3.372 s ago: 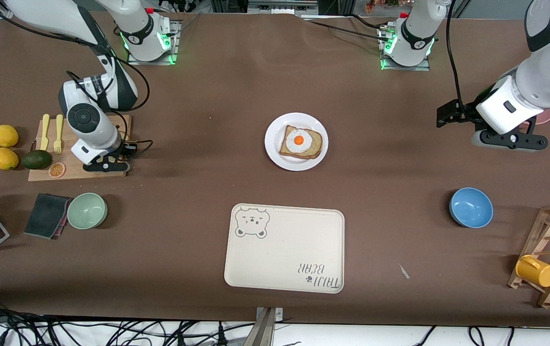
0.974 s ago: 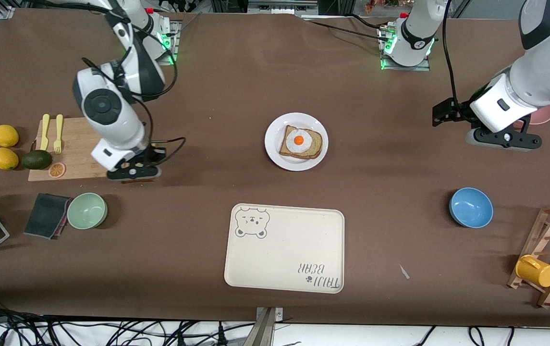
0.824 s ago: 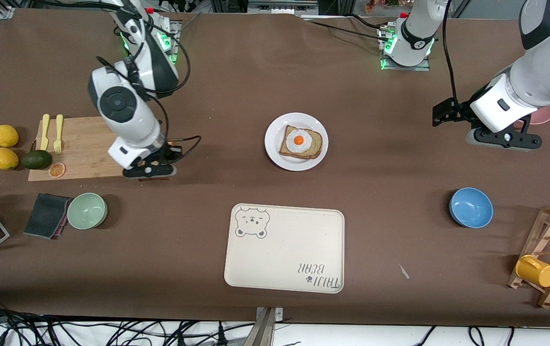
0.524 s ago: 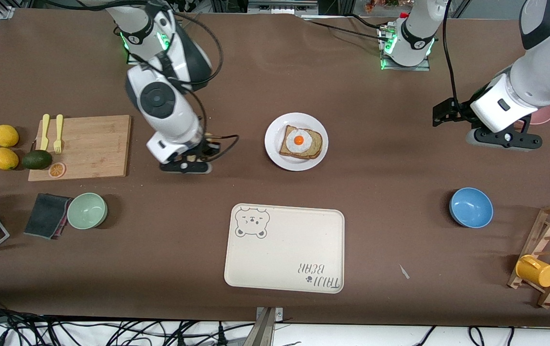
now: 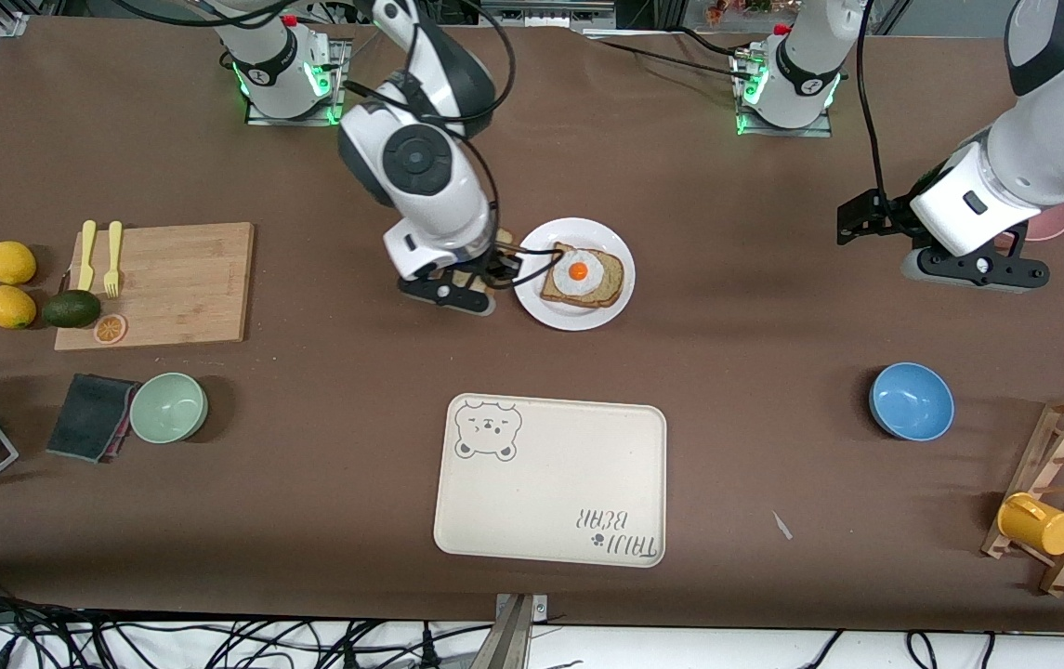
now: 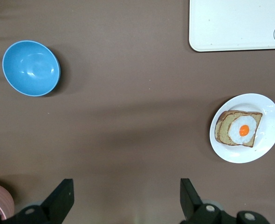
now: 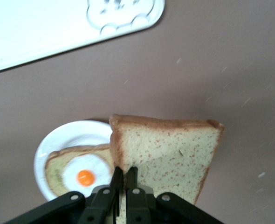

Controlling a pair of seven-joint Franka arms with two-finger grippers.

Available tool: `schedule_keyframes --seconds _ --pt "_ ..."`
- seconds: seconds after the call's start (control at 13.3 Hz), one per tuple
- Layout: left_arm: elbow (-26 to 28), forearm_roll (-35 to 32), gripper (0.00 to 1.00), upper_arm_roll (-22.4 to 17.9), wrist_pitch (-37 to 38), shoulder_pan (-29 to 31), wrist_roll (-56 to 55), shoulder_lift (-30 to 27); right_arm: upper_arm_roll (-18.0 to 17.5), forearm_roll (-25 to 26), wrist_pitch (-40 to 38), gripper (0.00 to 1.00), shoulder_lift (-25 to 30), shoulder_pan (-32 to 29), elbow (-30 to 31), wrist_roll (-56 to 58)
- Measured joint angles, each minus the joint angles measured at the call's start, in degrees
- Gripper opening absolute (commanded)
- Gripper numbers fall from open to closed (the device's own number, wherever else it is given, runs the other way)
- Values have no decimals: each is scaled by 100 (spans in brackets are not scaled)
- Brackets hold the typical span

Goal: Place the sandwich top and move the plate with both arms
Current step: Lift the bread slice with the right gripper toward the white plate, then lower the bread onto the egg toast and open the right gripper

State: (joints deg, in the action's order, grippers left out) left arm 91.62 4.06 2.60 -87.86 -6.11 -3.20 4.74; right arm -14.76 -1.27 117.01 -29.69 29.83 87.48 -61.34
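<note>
While the right gripper (image 5: 462, 290) is moving high over the table beside the plate's (image 5: 532, 302) rim at the right arm's end, its fingers are clenching the crust edge of the sandwich top (image 7: 168, 156), so the slice is jutting out flat from the jaws with most of its face free; held that way, it looks ready to be laid down on the egg-topped bread (image 5: 584, 276) without the fingers getting in the way. In the front view the slice itself is mostly hiding under the wrist. The plate is sitting in the middle of the table, farther from the front camera than the bear tray (image 5: 550, 481), with bare brown tabletop lying between the two. The left gripper (image 6: 126, 200) is waiting, released and spread wide, over the table toward the left arm's end, near a pink dish (image 5: 1057, 223) and well apart from the plate; it is probably keeping clear until both arms are needed for carrying the plate. Open tabletop is surrounding the plate on every side, so each arm seems to have room for coming at the rim from its own end. The blue bowl (image 5: 911, 400) is sitting well apart toward the left arm's end, and the cutting board (image 5: 169, 283) is lying toward the right arm's end, neither crowding the path to the tray.
</note>
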Motion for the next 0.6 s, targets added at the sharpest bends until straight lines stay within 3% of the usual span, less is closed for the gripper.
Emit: schedule_keyframes --seconds 0.6 --pt "-4 0 100 -12 0 5 0 0 -216 0 787 0 -766 599 -286 -1593"
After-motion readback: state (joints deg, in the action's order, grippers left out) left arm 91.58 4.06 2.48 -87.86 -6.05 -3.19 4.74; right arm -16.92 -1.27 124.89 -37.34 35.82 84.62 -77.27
